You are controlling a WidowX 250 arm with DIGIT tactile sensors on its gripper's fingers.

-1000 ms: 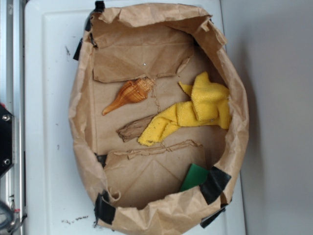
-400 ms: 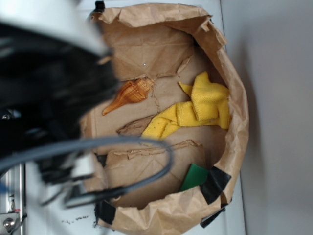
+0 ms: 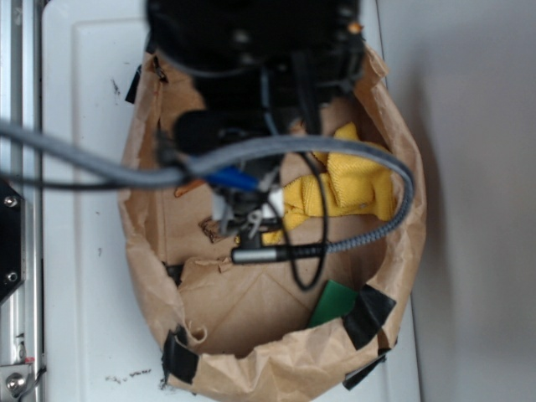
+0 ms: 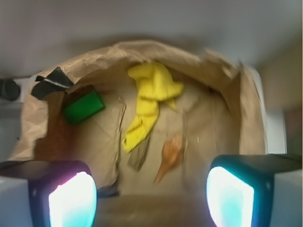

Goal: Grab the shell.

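- Two views show one paper bag (image 4: 246,123), cut low and lying open on a white surface (image 3: 84,126); it serves as the landmark, and everything else lies on its floor.
- Largest inside it is the yellow knitted cloth (image 4: 149,94), draped from the far wall down toward the middle of the bag.
- Next, the gripper (image 4: 151,198) hangs above the near part of the bag, its fingers (image 4: 71,201) spread wide with nothing between them; in the exterior view the arm and its cables cover most of the bag's floor.
- A green block (image 4: 84,108) sits near the bag's far-left wall, beside black tape on the rim.
- The shell (image 4: 171,153) rests on the bag floor just right of the cloth's lower end, its thin point aimed toward the camera; it is blurred but lies free and untouched, between the two fingers as the wrist camera sees it.
- A dull brown cardboard scrap (image 4: 139,156) lies just left of the shell, touching the cloth's tip.
- Judging progress: the approach looks roughly lined up, while the descent, closing and lift remain; the scrap and cloth tip sit close enough to be pinched by mistake.
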